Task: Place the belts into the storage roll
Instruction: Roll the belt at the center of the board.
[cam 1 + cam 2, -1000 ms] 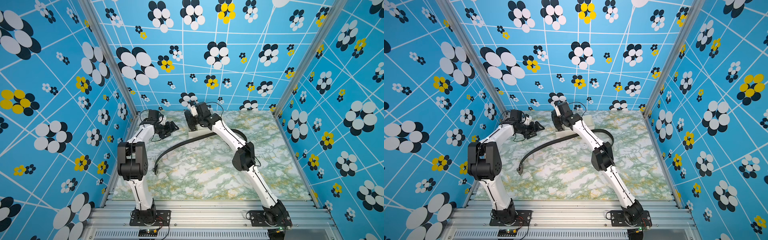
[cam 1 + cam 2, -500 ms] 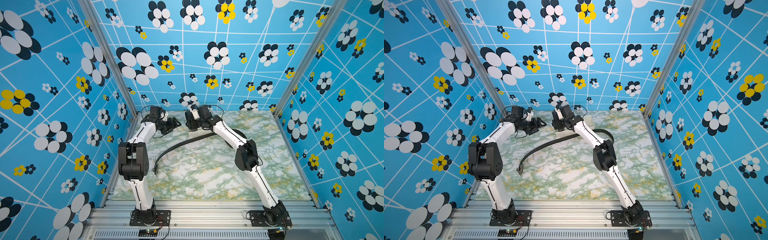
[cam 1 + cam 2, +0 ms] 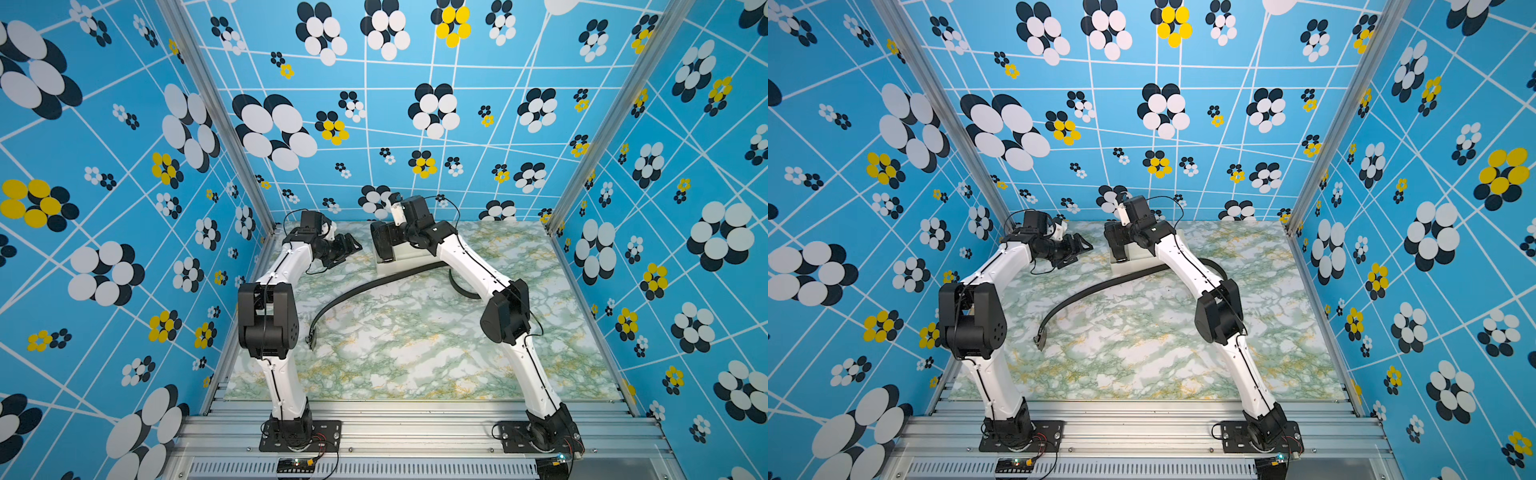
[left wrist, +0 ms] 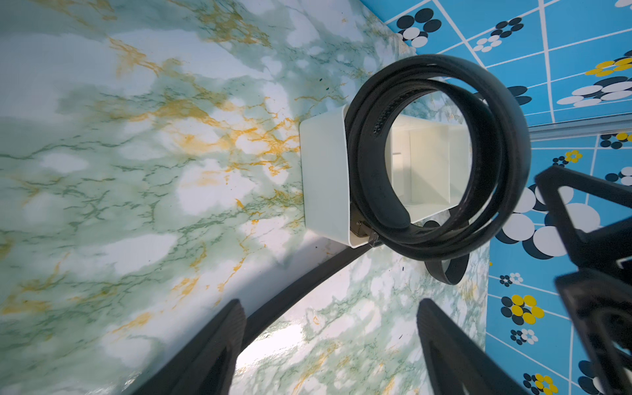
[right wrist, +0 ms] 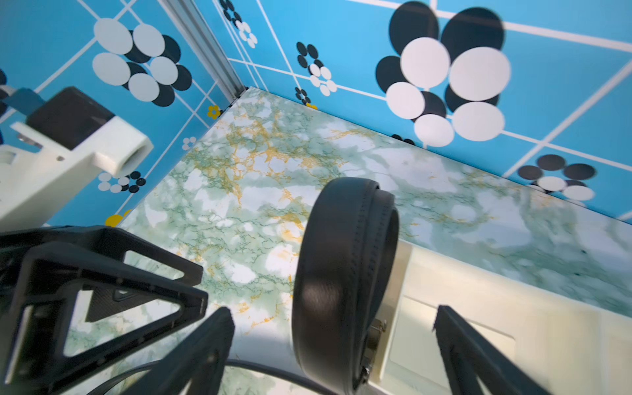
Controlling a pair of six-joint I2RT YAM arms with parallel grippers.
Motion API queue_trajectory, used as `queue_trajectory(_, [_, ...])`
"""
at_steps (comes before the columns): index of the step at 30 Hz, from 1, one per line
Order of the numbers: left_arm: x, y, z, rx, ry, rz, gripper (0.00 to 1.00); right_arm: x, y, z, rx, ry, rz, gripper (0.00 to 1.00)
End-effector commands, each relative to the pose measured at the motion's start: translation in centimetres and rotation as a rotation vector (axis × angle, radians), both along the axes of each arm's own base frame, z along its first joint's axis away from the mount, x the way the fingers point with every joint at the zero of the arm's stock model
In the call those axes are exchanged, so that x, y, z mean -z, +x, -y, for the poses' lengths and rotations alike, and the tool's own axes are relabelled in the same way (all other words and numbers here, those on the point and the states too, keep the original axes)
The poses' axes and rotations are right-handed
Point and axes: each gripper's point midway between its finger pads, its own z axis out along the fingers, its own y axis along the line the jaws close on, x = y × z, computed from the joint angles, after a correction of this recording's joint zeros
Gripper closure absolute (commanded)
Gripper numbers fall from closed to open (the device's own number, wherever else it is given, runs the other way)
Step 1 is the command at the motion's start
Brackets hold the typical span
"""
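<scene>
At the end of the tray (image 5: pixel 478 307), the coiled belt (image 5: pixel 345 284) stands on edge between the spread, empty jaws of my right gripper (image 5: pixel 331 313), so I should back straight off without brushing it, my left gripper (image 4: pixel 330 304) open for the loose belt (image 3: pixel 365 286).

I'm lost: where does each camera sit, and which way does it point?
Top views: high above the robot's base, looking down on the table; left arm and right arm show whole.
Left wrist: on the left arm, facing the coiled belt and tray; left gripper open, right gripper at the edge.
Right wrist: on the right arm, seeing the coiled belt edge-on; right gripper open astride it, left gripper nearby.
Shared: both wrist views show the coiled belt at the tray's end.
</scene>
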Motion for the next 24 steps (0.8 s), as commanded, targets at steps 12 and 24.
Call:
queue_trajectory(12, [1.0, -12.3, -2.2, 0.065, 0.361, -0.183, 0.16, 3.8, -12.2, 22.5, 0.229, -0.311, -0.591, 0.01])
queue_trajectory(24, [5.2, -12.7, -2.4, 0.174, 0.427, -0.267, 0.16, 13.0, -14.0, 23.5, 0.213, -0.467, -0.675, 0.2])
